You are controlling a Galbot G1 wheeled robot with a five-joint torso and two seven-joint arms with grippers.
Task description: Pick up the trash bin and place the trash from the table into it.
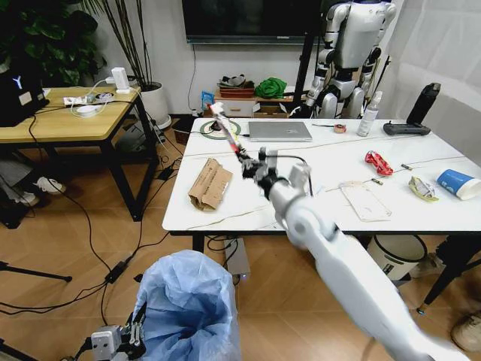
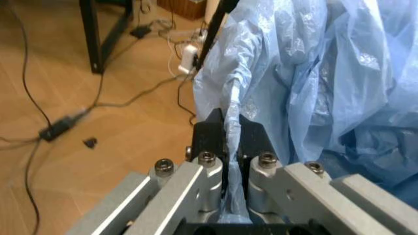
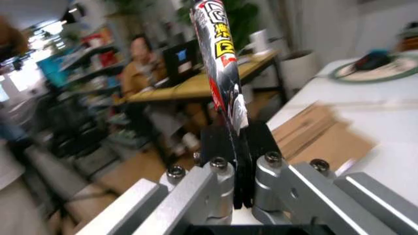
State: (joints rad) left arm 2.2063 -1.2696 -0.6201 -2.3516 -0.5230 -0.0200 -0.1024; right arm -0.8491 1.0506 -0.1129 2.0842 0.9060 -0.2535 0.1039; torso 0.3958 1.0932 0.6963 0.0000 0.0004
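Observation:
The trash bin point(image 1: 188, 308), lined with a crinkly light-blue bag point(image 2: 313, 73), is low in front of the table point(image 1: 225, 218). My left gripper point(image 1: 135, 338) is shut on the bag's rim point(image 2: 232, 142). My right gripper point(image 1: 248, 167) reaches over the table's left half, shut on a long black, red and white wrapper point(image 1: 225, 128) that stands up from its fingers point(image 3: 219, 58). On the table lie a crumpled brown paper bag point(image 1: 210, 184), a red wrapper point(image 1: 378, 162), a flat white pouch point(image 1: 364, 201), a yellowish wrapper point(image 1: 422, 188) and a blue-and-white cup point(image 1: 458, 183).
A silver laptop point(image 1: 279, 131), a spray bottle point(image 1: 368, 114) and a black device point(image 1: 409, 124) sit at the table's far side. A wooden desk point(image 1: 68, 120) stands to the left. A cream bin point(image 1: 396, 254) is under the table's right end. Cables cross the floor point(image 1: 113, 271).

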